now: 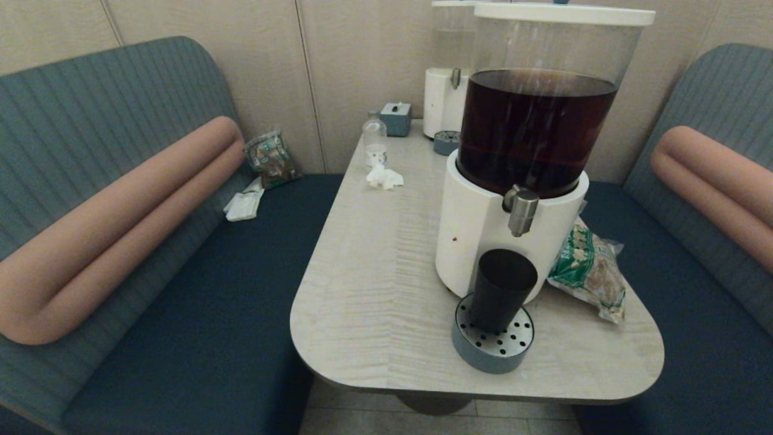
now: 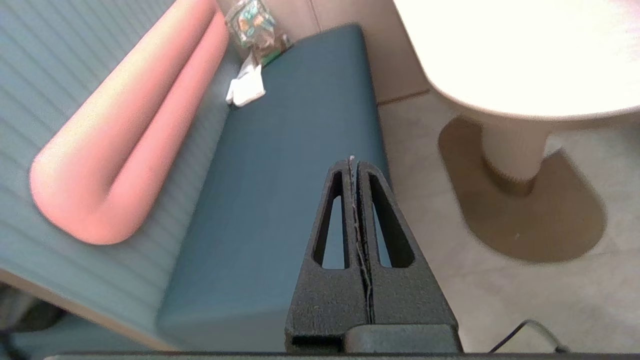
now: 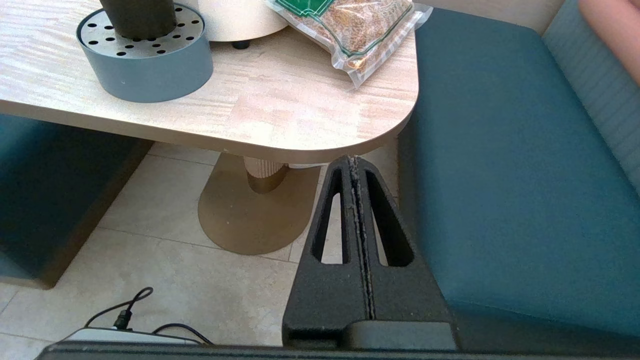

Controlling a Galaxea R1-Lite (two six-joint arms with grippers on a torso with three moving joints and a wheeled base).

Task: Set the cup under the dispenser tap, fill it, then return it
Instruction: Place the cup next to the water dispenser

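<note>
The matte black cup (image 1: 501, 290) stands upright on a round blue-grey drip tray (image 1: 494, 344) directly below the brushed-steel dispenser tap (image 1: 521, 209) of the white-based dispenser (image 1: 477, 235) holding dark brown liquid. The cup's lower part (image 3: 137, 17) also shows in the right wrist view. Neither arm appears in the head view. My left gripper (image 2: 353, 161) is shut and empty, low over the left bench seat beside the table. My right gripper (image 3: 354, 160) is shut and empty, below the table's near right corner.
A bag of grain (image 1: 589, 272) lies right of the dispenser. Further back stand a clear bottle (image 1: 374, 142), a crumpled tissue (image 1: 384, 177), a small blue box (image 1: 396, 118) and a paler dispenser (image 1: 447, 90). Blue benches (image 1: 199, 314) flank the table (image 1: 374, 290).
</note>
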